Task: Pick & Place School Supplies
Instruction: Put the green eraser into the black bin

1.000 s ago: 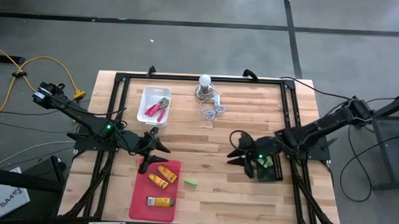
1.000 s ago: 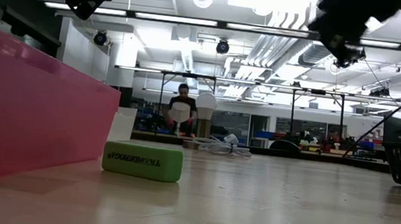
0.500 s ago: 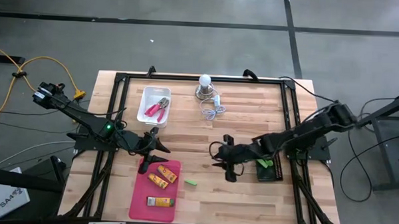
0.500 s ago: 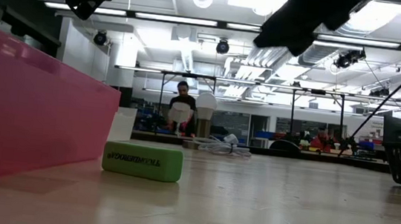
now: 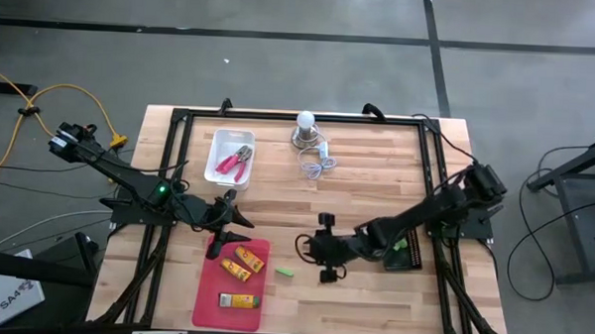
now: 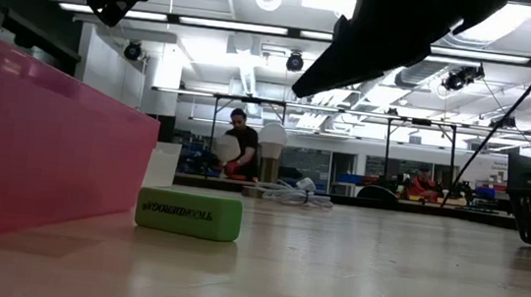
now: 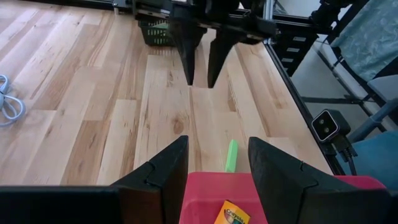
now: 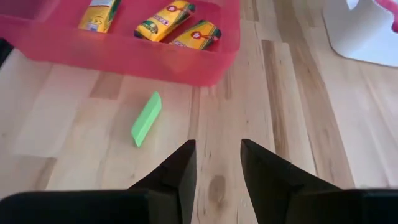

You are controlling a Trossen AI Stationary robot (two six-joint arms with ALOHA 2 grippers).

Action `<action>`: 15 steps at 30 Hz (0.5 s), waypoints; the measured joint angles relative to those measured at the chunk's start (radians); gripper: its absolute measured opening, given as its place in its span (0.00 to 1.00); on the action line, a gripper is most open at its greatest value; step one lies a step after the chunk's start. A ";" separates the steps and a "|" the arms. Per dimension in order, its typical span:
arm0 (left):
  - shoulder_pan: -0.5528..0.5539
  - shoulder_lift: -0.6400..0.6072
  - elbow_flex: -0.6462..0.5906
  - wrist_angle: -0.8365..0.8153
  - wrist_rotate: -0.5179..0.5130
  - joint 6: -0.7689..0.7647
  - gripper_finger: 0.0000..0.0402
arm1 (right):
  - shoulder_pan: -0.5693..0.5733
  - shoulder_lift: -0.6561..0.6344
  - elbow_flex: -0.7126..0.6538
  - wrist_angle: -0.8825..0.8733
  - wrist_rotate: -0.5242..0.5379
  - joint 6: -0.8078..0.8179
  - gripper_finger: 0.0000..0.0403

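Plainly, the right gripper (image 8: 216, 163) hangs over bare tabletop (image 8: 261, 106), fingers parted and empty, with the green eraser (image 8: 146, 118) lying ahead and off to one side, just outside the pink tray (image 8: 124, 53). Dropping straight would likely miss or nudge it against the tray. Beyond, the left gripper (image 5: 228, 216) waits, fingers apart and empty.

My two grippers, left (image 5: 232, 210) and right (image 5: 312, 259), are dark, near black. Light-green oblong block (image 5: 285, 272), darker lettering along its side, lies on pale wood-plank table (image 5: 367, 179). Pink-red plastic tray (image 5: 257, 283) contains three orange-yellow boxes (image 5: 238, 267) with green and red print. White rectangular tray (image 5: 219, 148) contains pink-handled pliers (image 5: 234, 161). Black mesh basket (image 5: 411, 252) shows green pieces inside. White round bulb (image 5: 305, 120) with pale coiled cord (image 5: 317, 165).
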 joint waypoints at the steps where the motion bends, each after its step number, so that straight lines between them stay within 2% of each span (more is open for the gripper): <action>1: 0.000 0.000 0.000 0.000 0.000 0.000 0.40 | 0.006 0.007 0.005 0.000 0.014 -0.001 0.28; 7: 0.000 0.000 0.000 0.000 0.000 0.000 0.40 | 0.044 0.056 0.027 0.003 0.090 -0.004 0.28; 15: 0.000 0.000 0.000 0.000 0.001 -0.001 0.40 | 0.077 0.129 0.095 0.004 0.100 0.003 0.28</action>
